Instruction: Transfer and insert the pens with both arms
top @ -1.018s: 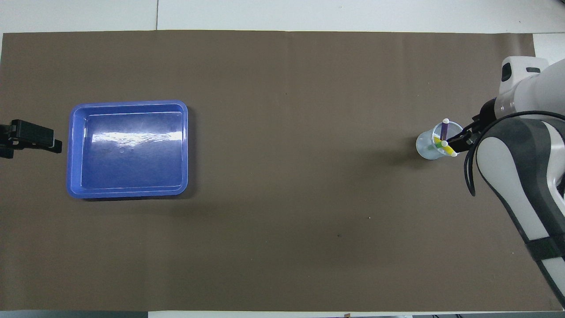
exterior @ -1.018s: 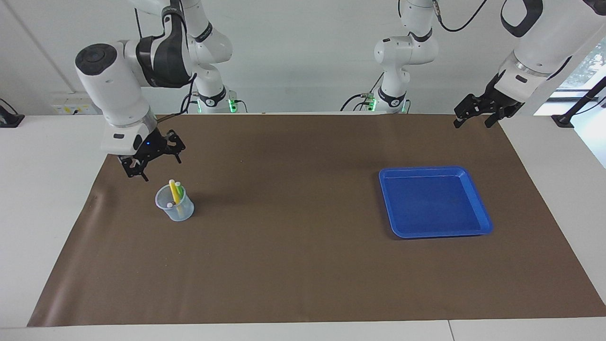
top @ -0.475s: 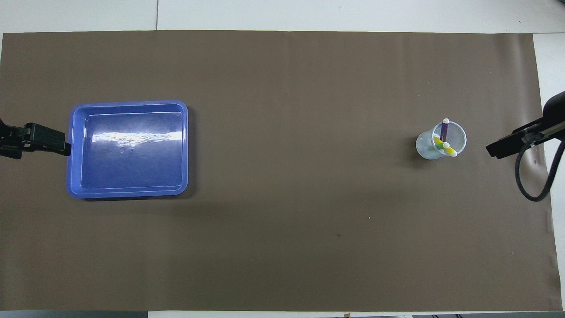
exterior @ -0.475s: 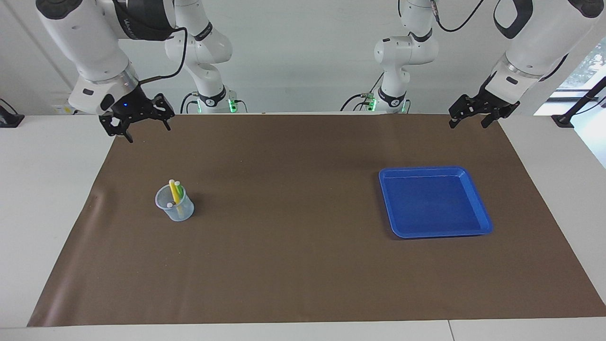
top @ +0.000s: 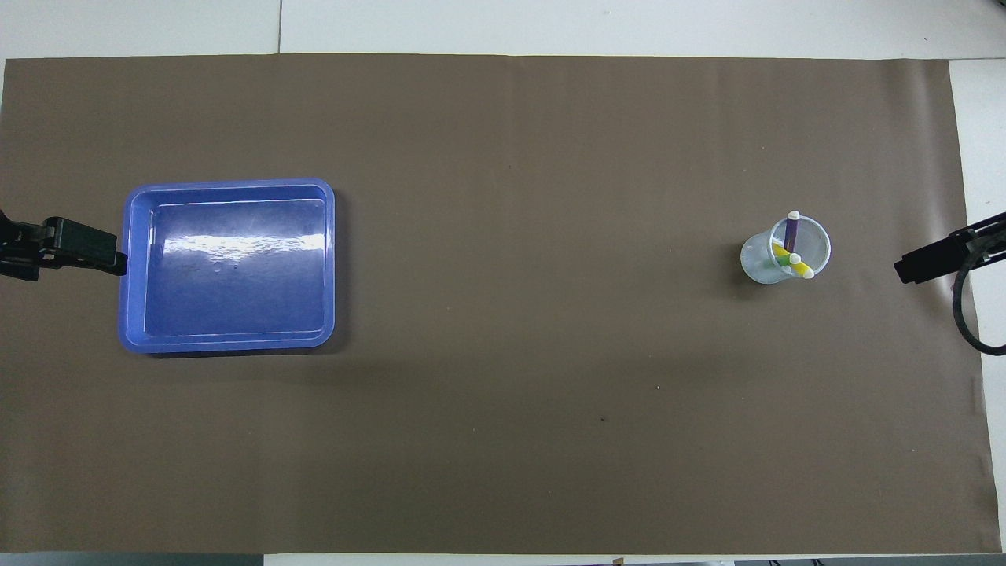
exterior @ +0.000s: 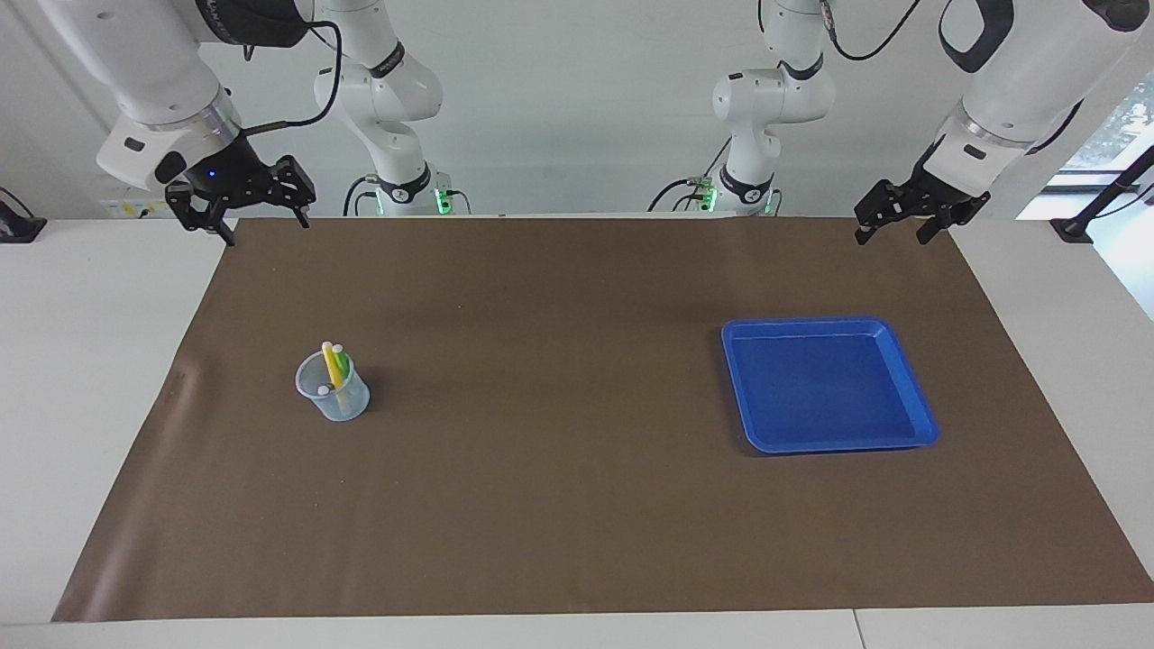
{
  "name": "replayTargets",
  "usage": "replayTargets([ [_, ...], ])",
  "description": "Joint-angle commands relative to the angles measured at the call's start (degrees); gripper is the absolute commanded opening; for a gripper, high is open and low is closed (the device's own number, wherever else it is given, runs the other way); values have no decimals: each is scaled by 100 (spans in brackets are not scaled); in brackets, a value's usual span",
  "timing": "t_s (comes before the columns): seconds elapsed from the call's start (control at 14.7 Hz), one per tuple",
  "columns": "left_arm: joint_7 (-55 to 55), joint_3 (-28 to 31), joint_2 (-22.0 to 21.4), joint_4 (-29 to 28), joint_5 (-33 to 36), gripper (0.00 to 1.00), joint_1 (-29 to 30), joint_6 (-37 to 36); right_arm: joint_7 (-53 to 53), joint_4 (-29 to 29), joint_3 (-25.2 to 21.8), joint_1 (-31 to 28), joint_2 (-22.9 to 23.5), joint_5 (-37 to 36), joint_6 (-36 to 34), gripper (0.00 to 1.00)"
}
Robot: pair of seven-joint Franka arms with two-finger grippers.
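A clear plastic cup (exterior: 335, 393) (top: 761, 263) stands on the brown mat toward the right arm's end of the table. It holds the three pens, cap ends up: purple (top: 791, 233), yellow (exterior: 331, 362) (top: 797, 266) and light green (exterior: 342, 361). My right gripper (exterior: 266, 225) hangs open and empty, raised over the middle of the mat's edge at the right arm's end, well apart from the cup. My left gripper (exterior: 892, 236) waits open and empty over the middle of the mat's edge at the left arm's end.
A blue tray (exterior: 816, 321) (top: 228, 183) with nothing in it lies on the mat toward the left arm's end. Two smaller white arm bases (exterior: 406, 185) with green lights stand at the robots' edge of the table. The brown mat (exterior: 559, 469) covers most of the tabletop.
My right gripper has risen from well above the cup and drawn back toward the robots and the table's end. The left gripper has barely shifted. The cup and pens have not moved.
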Motion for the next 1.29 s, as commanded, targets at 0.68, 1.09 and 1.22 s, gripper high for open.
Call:
replayTargets([
  [0.68,79,31,40,40,329,100,-153,22,1023,-8,22,-145,-133,-80,-98,100],
  [1.09,88,23,5,-30,320,100,-153,66,1006,71,22,-136,-37,-10,-141,100],
  [1.22,88,23,5,-30,320,100,-153,66,1006,71,22,-137,-37,8,-142,100],
])
